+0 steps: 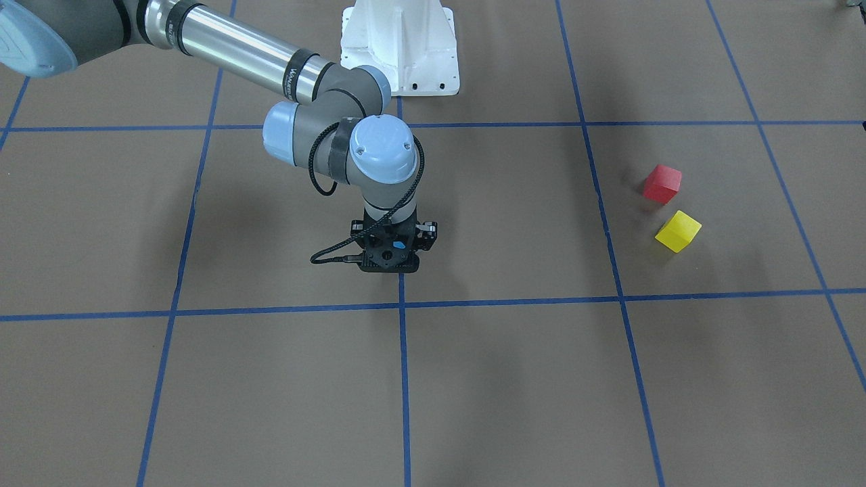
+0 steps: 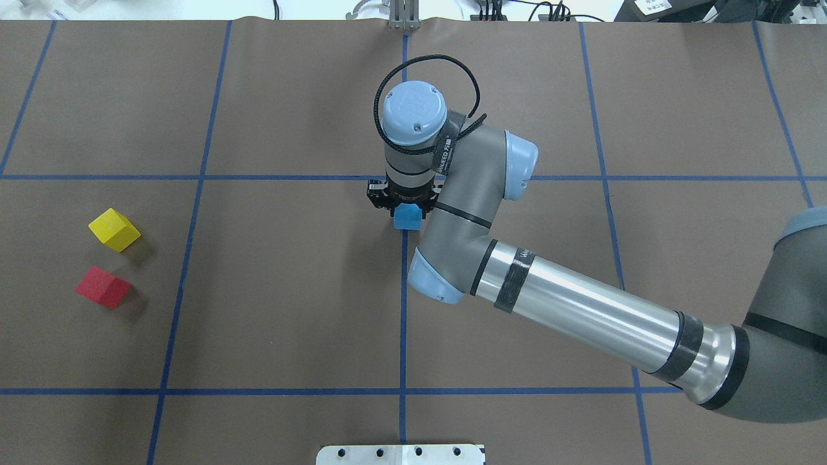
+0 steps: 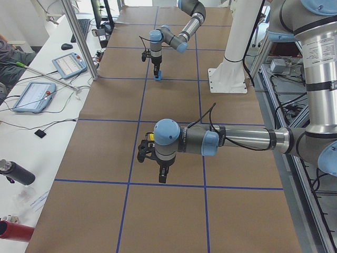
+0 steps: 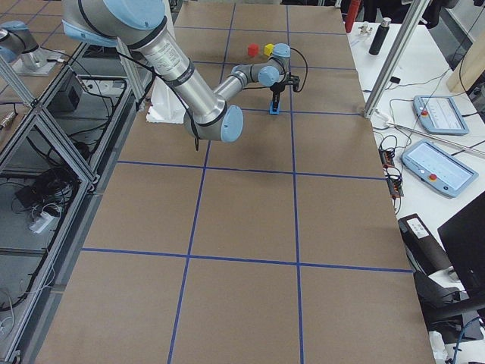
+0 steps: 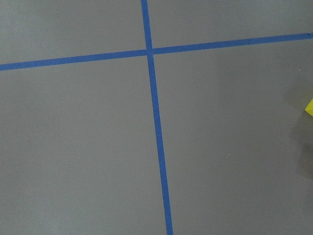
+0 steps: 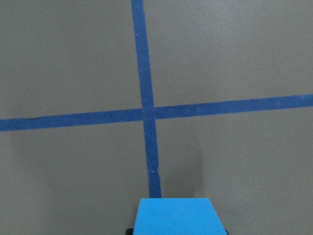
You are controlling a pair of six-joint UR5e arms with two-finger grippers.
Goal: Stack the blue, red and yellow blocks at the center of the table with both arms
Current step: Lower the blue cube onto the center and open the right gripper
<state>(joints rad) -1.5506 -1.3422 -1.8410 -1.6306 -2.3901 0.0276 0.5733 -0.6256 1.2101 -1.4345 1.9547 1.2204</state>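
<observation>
My right gripper [image 2: 406, 208] points straight down at the table's centre, by the crossing of blue tape lines, and is shut on the blue block [image 2: 407, 217]. The block also shows at the bottom of the right wrist view [image 6: 178, 216] and at table level in the exterior right view [image 4: 273, 111]. The red block [image 2: 103, 287] and the yellow block [image 2: 114, 229] lie close together, apart from each other, on the robot's left side. My left gripper [image 3: 162, 176] shows only in the exterior left view, hanging above the table; I cannot tell whether it is open. A yellow sliver [image 5: 310, 106] shows in the left wrist view.
The white robot base mount [image 1: 399, 47] stands at the table's robot-side edge. Blue tape lines [image 1: 402, 379] divide the brown table into squares. A side bench with tablets [image 3: 32, 96] runs along the table's far side.
</observation>
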